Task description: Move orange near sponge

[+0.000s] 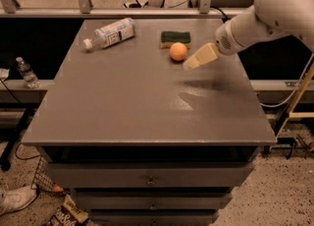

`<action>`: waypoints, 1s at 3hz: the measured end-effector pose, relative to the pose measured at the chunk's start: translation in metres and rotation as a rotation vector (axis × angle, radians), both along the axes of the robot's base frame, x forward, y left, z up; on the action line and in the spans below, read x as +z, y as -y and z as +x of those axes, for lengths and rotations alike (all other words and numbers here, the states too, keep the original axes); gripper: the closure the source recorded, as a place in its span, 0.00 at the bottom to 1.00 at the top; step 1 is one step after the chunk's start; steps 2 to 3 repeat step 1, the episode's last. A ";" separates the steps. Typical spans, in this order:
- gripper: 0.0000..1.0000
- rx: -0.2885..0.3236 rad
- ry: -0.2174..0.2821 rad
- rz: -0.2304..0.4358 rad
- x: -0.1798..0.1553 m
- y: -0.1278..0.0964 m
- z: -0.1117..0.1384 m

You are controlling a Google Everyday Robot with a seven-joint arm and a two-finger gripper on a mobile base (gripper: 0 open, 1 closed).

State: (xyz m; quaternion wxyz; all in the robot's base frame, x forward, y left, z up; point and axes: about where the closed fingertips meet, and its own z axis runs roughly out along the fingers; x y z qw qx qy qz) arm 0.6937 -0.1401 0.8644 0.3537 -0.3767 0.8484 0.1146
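The orange (178,51) sits on the grey table top (147,102) at the back, just in front of the sponge (175,38), which has a dark green top and pale yellow body. The two are close, almost touching. My gripper (192,63) hangs above the table just right of the orange, apart from it, its cream fingers (201,56) pointing down-left with nothing in them.
A clear plastic bottle (110,33) with a white label lies on its side at the back left of the table. The table has drawers below. A small bottle (26,72) stands off the table to the left. Clutter lies on the floor at lower left.
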 end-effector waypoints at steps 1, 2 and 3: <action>0.00 -0.118 0.054 0.001 0.014 0.035 -0.034; 0.00 -0.118 0.054 0.001 0.014 0.035 -0.034; 0.00 -0.118 0.054 0.001 0.014 0.035 -0.034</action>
